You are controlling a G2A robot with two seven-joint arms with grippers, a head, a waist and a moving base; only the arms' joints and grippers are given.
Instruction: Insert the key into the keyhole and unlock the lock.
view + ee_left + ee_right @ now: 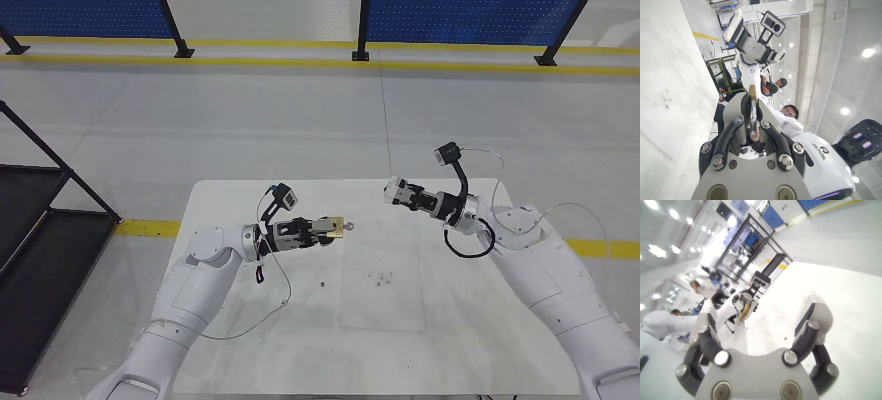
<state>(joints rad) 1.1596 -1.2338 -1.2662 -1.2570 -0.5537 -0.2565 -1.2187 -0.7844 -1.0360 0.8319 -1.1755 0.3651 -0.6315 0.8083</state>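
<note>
So the left pincer (pixel 330 229) is pinched tight on the padlock (pixel 339 228). Its pads squeeze the silver shackle (pixel 753 115), and the brass body (pixel 752 92) pokes out past the fingertips. It's held up off the tabletop (pixel 450 340) and aimed across at the other arm. The right pincer (pixel 390 191) is spread wide with nothing between its fingers (pixel 815 308). It hangs in the air facing the lock, the two apart across a stretch of tabletop.

Under them there's a little cluster of dark specks (pixel 383 277) and one tiny brownish bit (pixel 323 284), way too small to say what it is. There's also the faint outline of a flat sheet (pixel 380 300) lying on the surface.

From the top view the left pincer sits well in from the tabletop's edges, while the right one is near the far edge. A black rack (pixel 40 250) stands on the floor off the left side. A yellow floor line (pixel 150 228) runs by it, and blue barriers (pixel 90 15) stand well beyond the far edge.
</note>
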